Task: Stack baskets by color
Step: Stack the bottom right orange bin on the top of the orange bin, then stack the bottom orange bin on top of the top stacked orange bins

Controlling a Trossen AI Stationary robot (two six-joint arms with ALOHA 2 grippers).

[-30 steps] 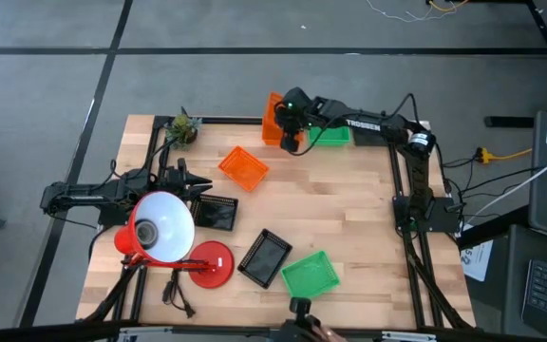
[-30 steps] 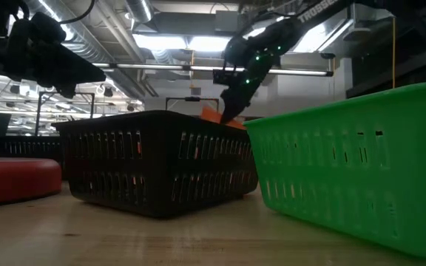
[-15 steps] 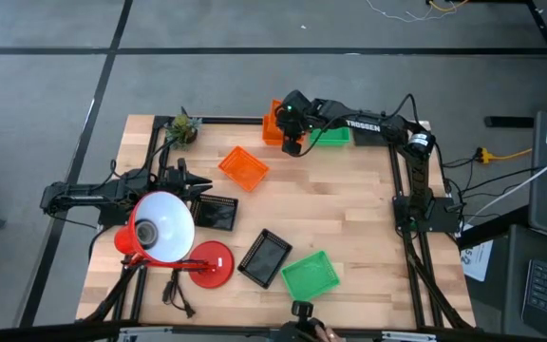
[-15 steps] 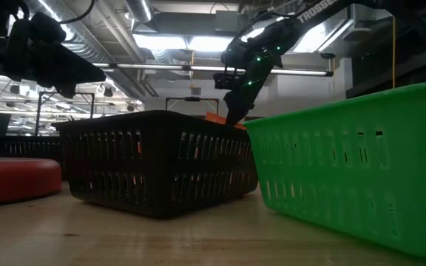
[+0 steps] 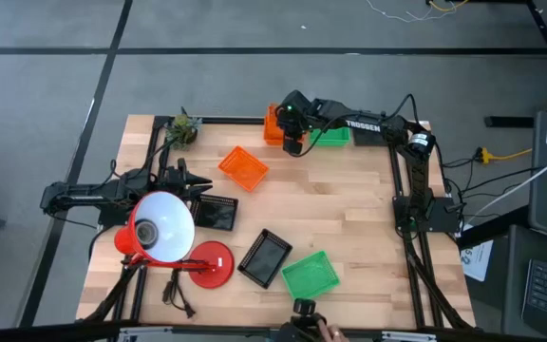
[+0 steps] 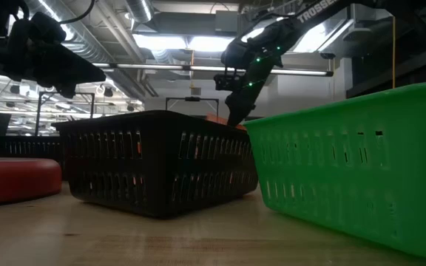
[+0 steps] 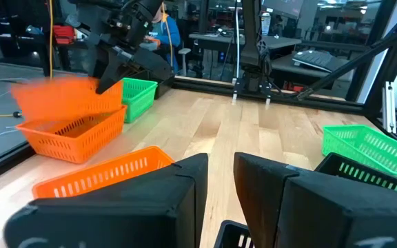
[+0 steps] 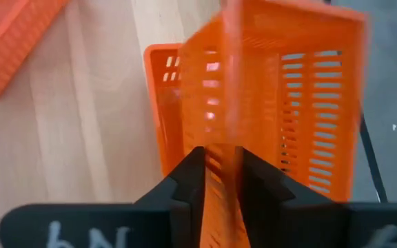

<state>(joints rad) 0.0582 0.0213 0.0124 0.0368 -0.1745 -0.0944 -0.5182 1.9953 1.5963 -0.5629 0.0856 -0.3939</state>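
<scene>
At the table's far edge my right gripper [image 5: 292, 144] [image 8: 220, 169] points steeply down over two orange baskets. The upper one [image 8: 281, 89] [image 7: 64, 93] is blurred and sits tilted in the lower one [image 8: 160, 103] [image 7: 74, 134]. Its near wall runs between my parted fingers. A third orange basket [image 5: 243, 167] lies apart on the table, and a green basket [image 5: 332, 136] sits beside the gripper. Two black baskets [image 5: 218, 213] [image 5: 266, 256] and another green one [image 5: 310, 275] lie nearer. My left gripper [image 5: 203, 187] [image 7: 219, 172] waits level at the left, with a narrow empty gap between its fingers. My right gripper has the upper orange basket's near wall [image 8: 219, 134] between its fingers, which come from above and slant down. The fingers stand a little apart, and I cannot tell whether they touch the wall. The basket's lower part rests in the orange basket beneath.
A red desk lamp with a white shade [image 5: 162, 228] and its round base [image 5: 209, 263] stands at the near left. A small plant [image 5: 184, 127] sits in the far left corner. Bare wood lies in the middle and at the right of the table.
The upper orange basket, which stood steeply on edge at the far edge of the table, has tipped and sunk down onto the orange basket beneath. Less of it shows above the black basket's rim in the low view. My right gripper has stayed in place above it.
</scene>
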